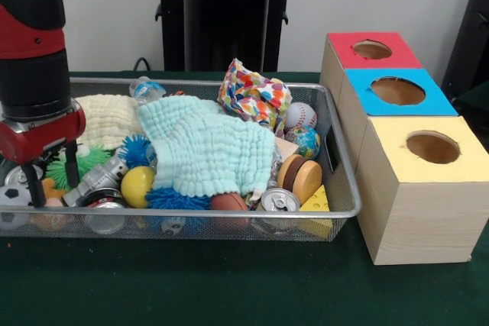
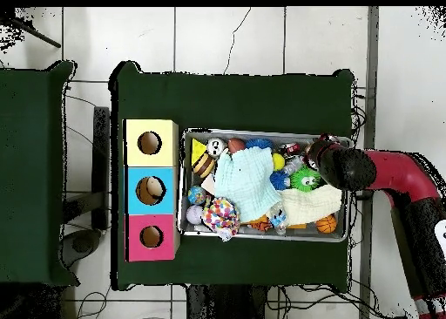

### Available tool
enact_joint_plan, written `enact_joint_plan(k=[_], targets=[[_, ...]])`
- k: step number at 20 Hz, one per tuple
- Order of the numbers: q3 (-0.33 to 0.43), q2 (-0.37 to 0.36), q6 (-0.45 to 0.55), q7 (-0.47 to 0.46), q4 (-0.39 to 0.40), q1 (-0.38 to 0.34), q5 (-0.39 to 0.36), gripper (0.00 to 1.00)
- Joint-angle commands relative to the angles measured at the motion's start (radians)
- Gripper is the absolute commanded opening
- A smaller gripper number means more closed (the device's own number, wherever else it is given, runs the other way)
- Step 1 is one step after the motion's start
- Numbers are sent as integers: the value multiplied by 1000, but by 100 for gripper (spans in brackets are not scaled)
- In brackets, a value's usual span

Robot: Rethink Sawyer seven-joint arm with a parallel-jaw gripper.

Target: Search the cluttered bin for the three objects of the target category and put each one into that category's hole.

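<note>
Green-clothed table holds the bin (image 1: 336, 116), where the gripper (image 1: 52, 179), fingers apart and empty, dips at the end farthest from the red-topped box's hole (image 1: 372, 50), probably hunting a half-buried toy.

On my bench (image 1: 229, 288), covered in dark green, two non-target boxes stand at 3 o'clock: the blue-topped box (image 1: 397, 93) and the yellow-topped box (image 1: 428, 181), touching each other. At centre lies a mint cloth (image 1: 210, 150). A yellow ball (image 1: 137, 186) sits at its 8 o'clock, a baseball (image 1: 300, 115) at 2 o'clock, a drinks can (image 1: 280, 202) at 5 o'clock. A cream cloth (image 1: 107, 118) lies at 10 o'clock.
</note>
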Motion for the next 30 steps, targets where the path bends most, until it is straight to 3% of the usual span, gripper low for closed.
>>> enact_joint_plan(k=[1,13,19,30], targets=[[-48,59,-13,-145,-69,11,-60,100],[-45,32,-2,-190,-118,4,-78,100],[-26,35,30,-266,-135,-21,-66,100],[-60,20,16,-256,-9,-90,-74,100]])
